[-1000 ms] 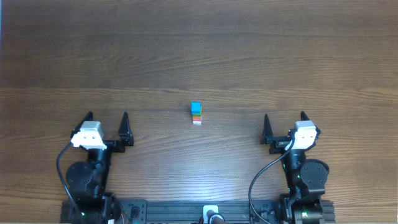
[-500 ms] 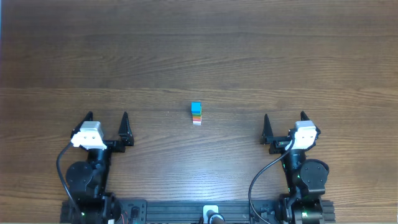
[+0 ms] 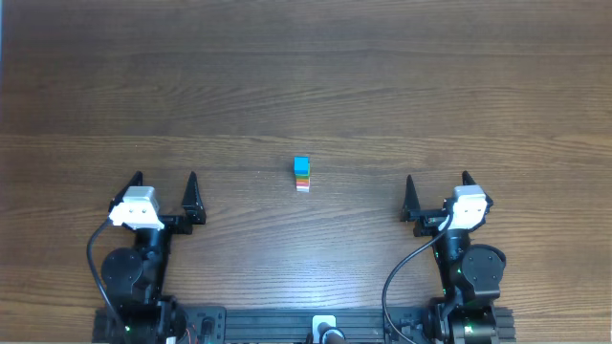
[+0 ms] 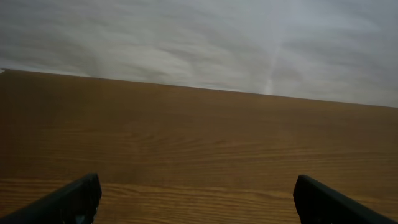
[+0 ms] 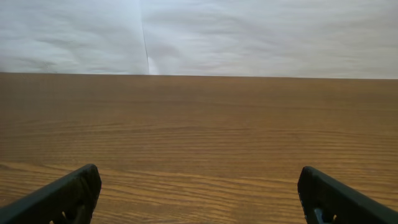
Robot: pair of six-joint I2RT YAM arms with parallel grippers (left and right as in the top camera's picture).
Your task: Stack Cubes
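Across the top view, wood table runs to the far and side edges. Left gripper and right gripper sit near their bases, both spread wide, holding nothing. Cube stack, blue on top, stands mid-table between them, well apart from each.

- Table: bare wood to the left, right and far side of the single obstacle; wide passage on every side.
- Cube stack: one upright column at the table's middle, blue on top, possibly four cubes high, though the lowest is hard to make out. It stands between the two arms, well apart from both.
- Left gripper: fingers spread, open wood ahead.
- Right gripper: likewise.
- Pale backdrop: closes off the far edge.
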